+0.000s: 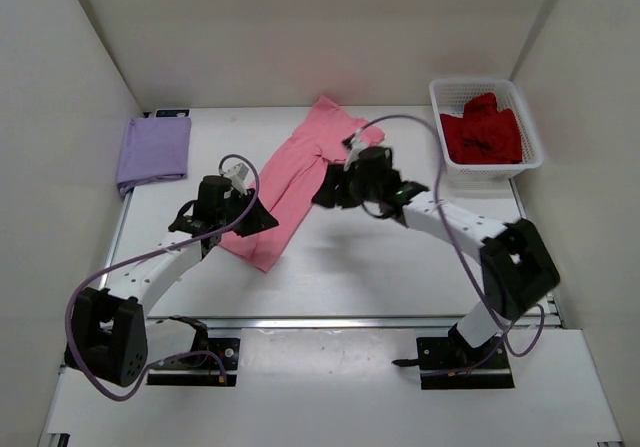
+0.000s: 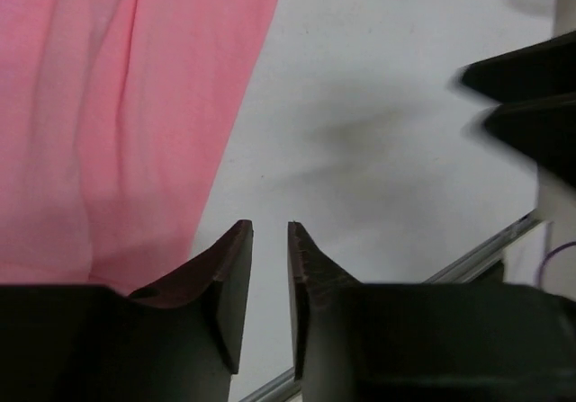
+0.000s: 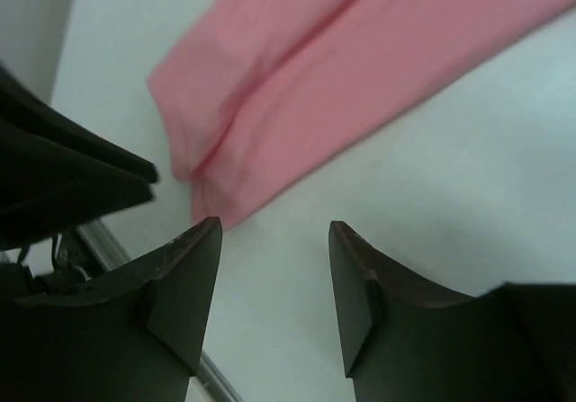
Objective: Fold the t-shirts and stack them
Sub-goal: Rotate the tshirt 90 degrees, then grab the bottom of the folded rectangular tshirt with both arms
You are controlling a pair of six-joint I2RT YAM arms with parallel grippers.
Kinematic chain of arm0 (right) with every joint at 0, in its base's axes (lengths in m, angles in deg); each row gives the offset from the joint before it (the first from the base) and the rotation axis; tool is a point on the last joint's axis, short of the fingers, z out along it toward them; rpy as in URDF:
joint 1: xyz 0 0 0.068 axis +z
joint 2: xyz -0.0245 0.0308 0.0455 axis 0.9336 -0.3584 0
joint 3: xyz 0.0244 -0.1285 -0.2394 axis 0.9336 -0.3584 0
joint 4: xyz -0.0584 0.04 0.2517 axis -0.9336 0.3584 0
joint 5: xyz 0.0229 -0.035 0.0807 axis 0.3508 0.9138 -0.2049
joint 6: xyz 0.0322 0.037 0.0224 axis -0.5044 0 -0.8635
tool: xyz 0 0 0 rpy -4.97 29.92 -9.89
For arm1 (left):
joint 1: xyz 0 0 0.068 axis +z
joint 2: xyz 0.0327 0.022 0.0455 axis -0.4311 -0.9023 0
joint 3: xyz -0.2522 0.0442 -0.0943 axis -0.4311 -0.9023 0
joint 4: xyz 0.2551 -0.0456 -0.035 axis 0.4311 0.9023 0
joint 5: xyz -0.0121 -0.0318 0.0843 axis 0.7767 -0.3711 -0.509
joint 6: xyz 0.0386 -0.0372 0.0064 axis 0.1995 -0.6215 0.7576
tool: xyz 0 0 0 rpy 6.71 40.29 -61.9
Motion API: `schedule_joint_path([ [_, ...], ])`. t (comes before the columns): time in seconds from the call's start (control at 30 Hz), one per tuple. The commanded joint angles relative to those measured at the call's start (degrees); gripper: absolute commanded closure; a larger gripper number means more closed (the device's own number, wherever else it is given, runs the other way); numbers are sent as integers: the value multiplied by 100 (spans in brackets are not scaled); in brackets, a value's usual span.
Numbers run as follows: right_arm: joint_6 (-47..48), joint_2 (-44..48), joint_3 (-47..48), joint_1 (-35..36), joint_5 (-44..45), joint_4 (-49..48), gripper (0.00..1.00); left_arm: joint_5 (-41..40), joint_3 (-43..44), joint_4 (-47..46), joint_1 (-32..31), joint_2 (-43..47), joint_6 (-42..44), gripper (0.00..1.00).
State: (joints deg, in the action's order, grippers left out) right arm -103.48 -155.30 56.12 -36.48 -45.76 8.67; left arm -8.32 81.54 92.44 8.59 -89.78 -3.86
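The pink t-shirt (image 1: 298, 167) lies in a long diagonal strip across the middle of the table. It also shows in the left wrist view (image 2: 108, 105) and the right wrist view (image 3: 342, 69). My left gripper (image 1: 262, 217) is at the strip's near left end, its jaws (image 2: 270, 227) a narrow gap apart over bare table, empty. My right gripper (image 1: 322, 192) is beside the strip's right edge, open and empty (image 3: 274, 225). The lavender t-shirt (image 1: 155, 149) lies folded at the far left. The dark red t-shirt (image 1: 482, 132) is bunched in the basket.
The white lattice basket (image 1: 440, 117) stands at the back right. Purple cables loop over both arms. White walls enclose the table on three sides. A metal rail (image 1: 380, 322) runs along the near edge.
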Motion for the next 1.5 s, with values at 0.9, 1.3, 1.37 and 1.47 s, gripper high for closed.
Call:
schedule_joint_path([
  [0.9,-655,-88,-2554,-50,-218,-874,100,-1238,138,1165,-518,233,631,56],
  [1.3,-327,2885,-4331,-1168,-290,640,52,-483,-1198,401,-1854,14,-221,33],
  [1.37,-460,3149,-4569,-1195,-132,806,54,-474,-1259,94,-2040,-48,-423,31],
  [1.47,-662,3413,-4921,-1168,-113,702,56,-474,-1294,-292,-2146,-84,-766,29],
])
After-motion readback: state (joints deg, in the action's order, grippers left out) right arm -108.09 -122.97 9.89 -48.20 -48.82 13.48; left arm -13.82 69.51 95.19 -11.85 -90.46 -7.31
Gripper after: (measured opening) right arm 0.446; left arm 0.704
